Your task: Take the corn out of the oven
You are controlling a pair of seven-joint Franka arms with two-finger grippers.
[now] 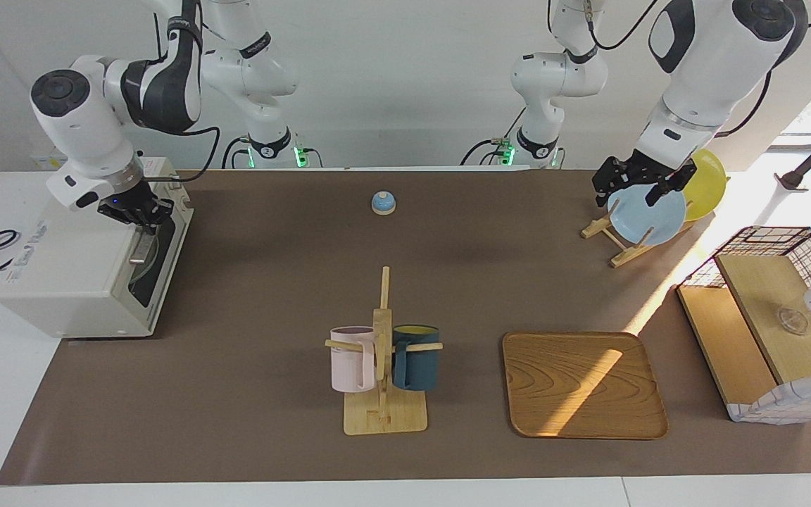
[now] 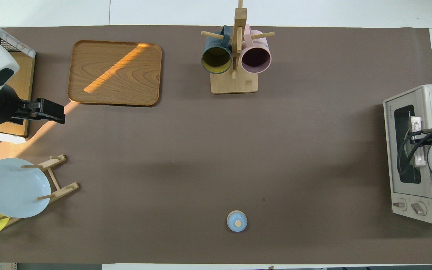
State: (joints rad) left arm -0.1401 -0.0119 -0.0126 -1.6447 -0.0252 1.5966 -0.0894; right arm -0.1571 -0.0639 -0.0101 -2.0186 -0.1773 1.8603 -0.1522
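Observation:
The off-white oven (image 1: 74, 282) (image 2: 426, 97) stands at the right arm's end of the table. Its dark glass door (image 1: 158, 264) is closed. My right gripper (image 1: 141, 224) reaches down from above the oven to the top of the door and is shut on the metal bar handle (image 1: 139, 248) (image 2: 415, 123). The corn is hidden; nothing of it shows through the glass. My left gripper (image 1: 628, 195) (image 2: 59, 114) waits open and holds nothing, up in the air between the tray and the plate rack at the left arm's end.
A mug rack (image 1: 383, 415) with a pink mug and a dark blue mug stands mid-table. Beside it lies a wooden tray (image 1: 581, 384). A small blue bell (image 1: 384, 203) sits near the robots. The plate rack holds a blue plate (image 1: 648, 215) and a yellow plate (image 1: 708, 179). A wire basket (image 1: 778, 239) stands nearby.

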